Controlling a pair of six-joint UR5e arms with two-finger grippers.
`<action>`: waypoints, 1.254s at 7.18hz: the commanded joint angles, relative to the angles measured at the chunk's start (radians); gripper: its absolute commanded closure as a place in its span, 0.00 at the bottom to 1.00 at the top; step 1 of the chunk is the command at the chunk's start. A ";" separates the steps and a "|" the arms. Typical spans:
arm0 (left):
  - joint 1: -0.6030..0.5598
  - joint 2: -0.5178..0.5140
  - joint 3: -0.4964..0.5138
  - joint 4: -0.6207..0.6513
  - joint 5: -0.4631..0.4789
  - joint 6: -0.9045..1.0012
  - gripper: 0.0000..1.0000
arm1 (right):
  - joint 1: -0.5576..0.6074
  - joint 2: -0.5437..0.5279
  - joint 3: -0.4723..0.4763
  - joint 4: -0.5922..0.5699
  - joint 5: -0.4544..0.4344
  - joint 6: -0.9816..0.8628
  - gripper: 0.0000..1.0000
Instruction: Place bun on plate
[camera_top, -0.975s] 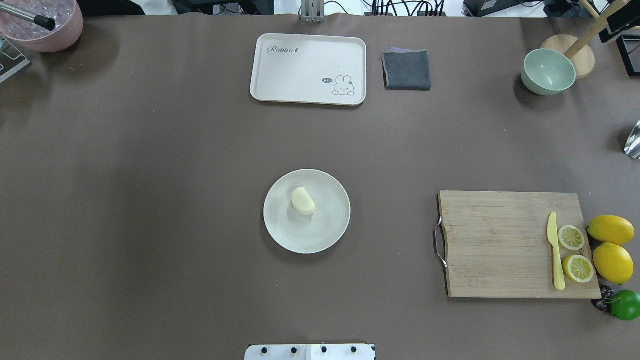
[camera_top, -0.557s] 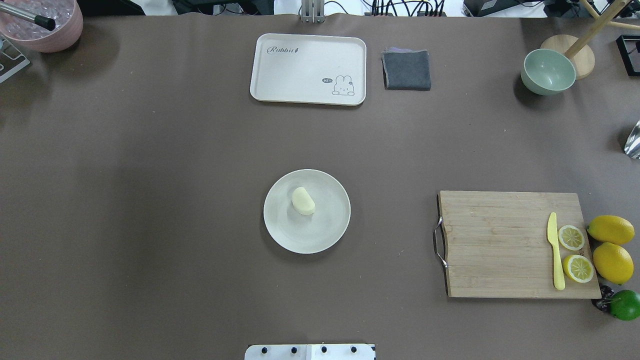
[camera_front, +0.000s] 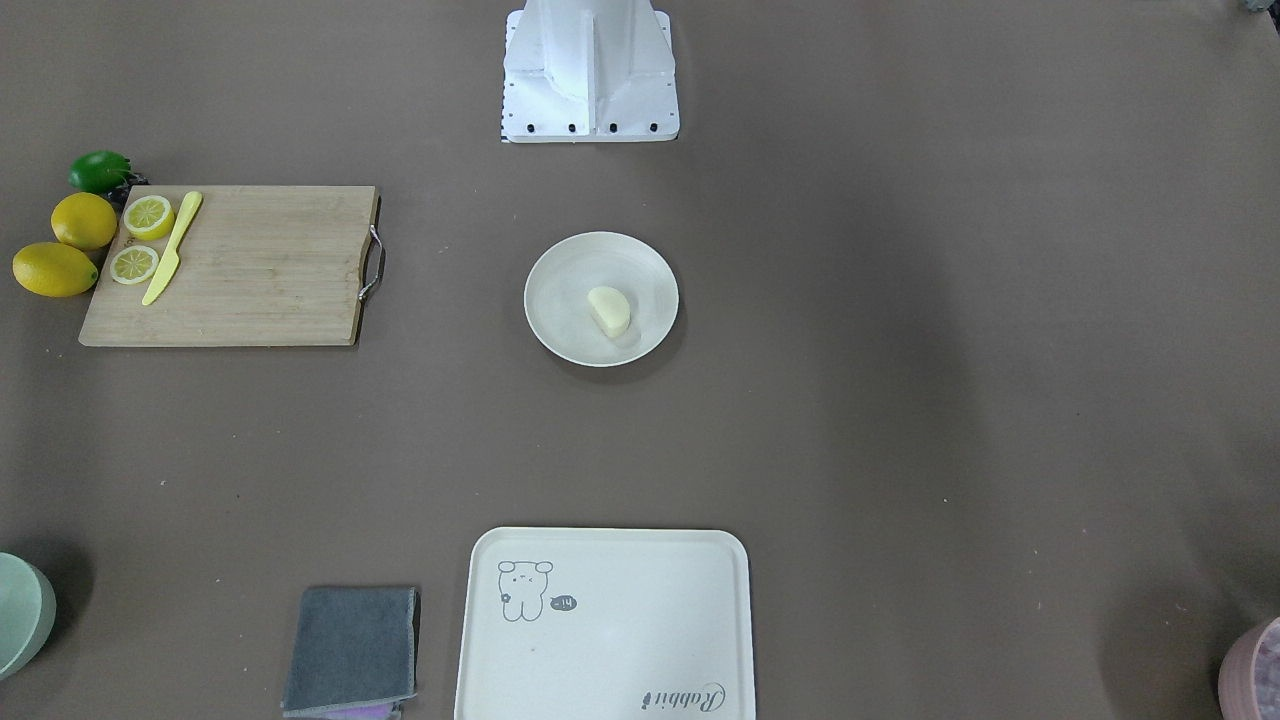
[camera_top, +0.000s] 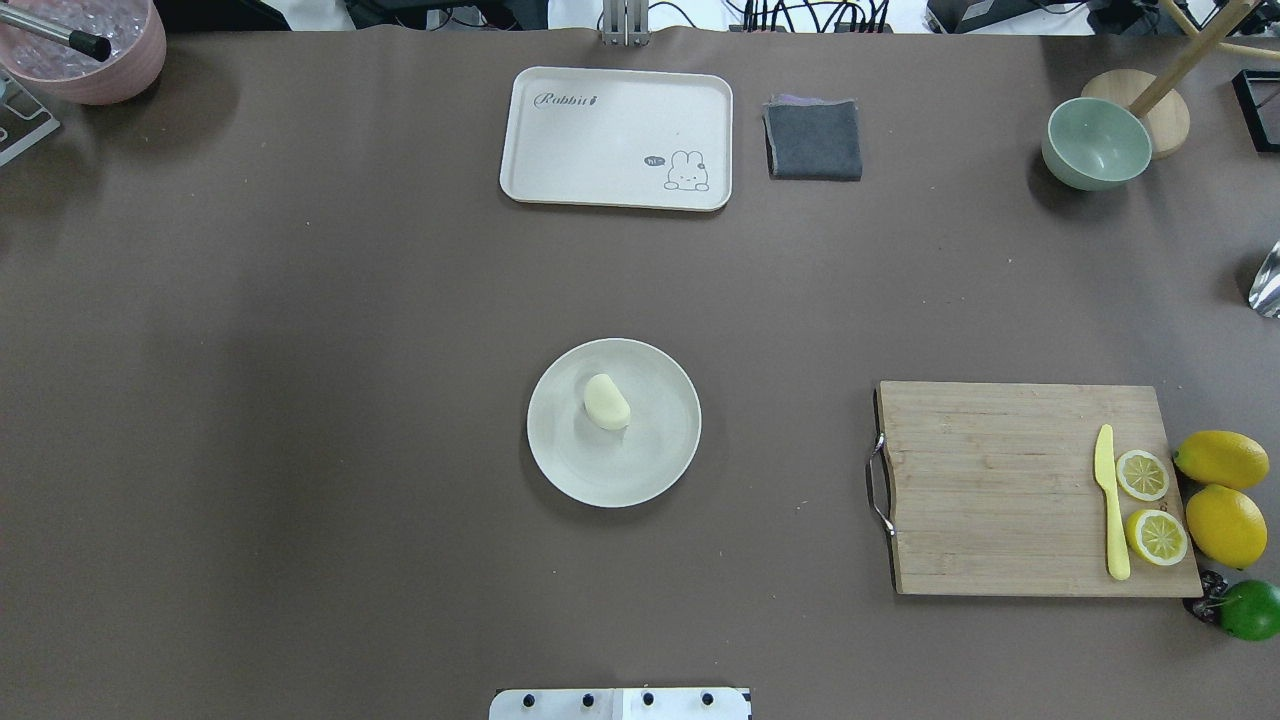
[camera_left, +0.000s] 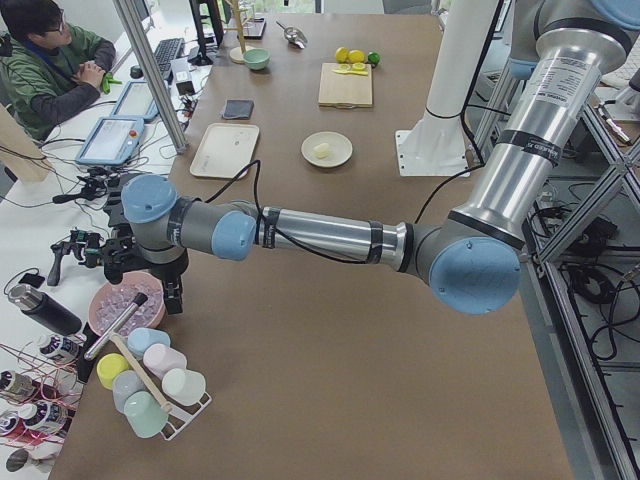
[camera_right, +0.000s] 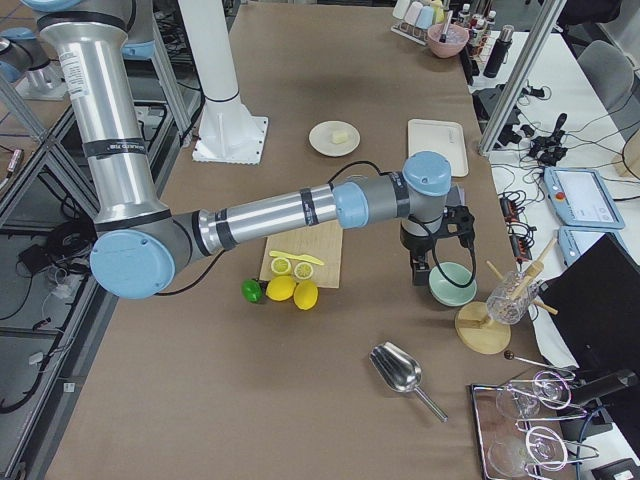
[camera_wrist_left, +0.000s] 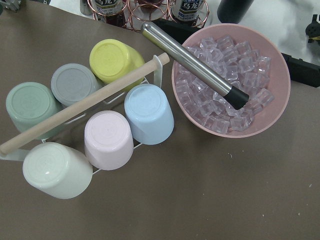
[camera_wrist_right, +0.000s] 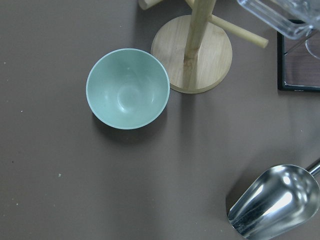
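1. Left pincer (camera_left: 172, 294): it hangs over the pink ice bowl (camera_top: 150, 62) at the table's far left end. Only the side camera shows it, so I cannot tell whether it is released or clenched. No finger appears in its own wrist view.
2. Bun (camera_top: 606, 402): it lies on the plate (camera_top: 640, 470) at the table's centre, well inside the rim and a little off the middle. Nothing touches it. Its position and pose match those of a second ago, so it has settled.
3. Bystanding items: the cream tray (camera_top: 600, 140), the grey cloth (camera_top: 814, 140) and the cutting board (camera_top: 1000, 490) show no shift over the last second.
4. Right pincer (camera_right: 424, 268): it hangs above the green bowl (camera_top: 1096, 143) at the far right. It too shows only from the side, so I cannot tell its state.
5. Observed change: a second ago dark hardware stood in the overhead view's upper right corner, beside the wooden stand (camera_top: 1165, 110). It has since left that view. I judge this to be the right arm drawing further off.
6. Meaning for the task: the bun rests on the plate and both arms are well apart from it, so the placement reads as complete. No further move on the bun appears to be needed.
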 joint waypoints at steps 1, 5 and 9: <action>-0.003 0.017 -0.007 0.003 0.000 0.002 0.02 | 0.004 -0.041 0.055 -0.003 0.017 0.006 0.00; -0.001 0.029 -0.009 0.001 -0.001 0.002 0.02 | -0.008 -0.028 0.037 -0.002 0.016 0.006 0.00; 0.002 0.019 -0.012 0.003 -0.001 0.002 0.02 | -0.008 0.067 -0.083 0.003 0.017 -0.002 0.00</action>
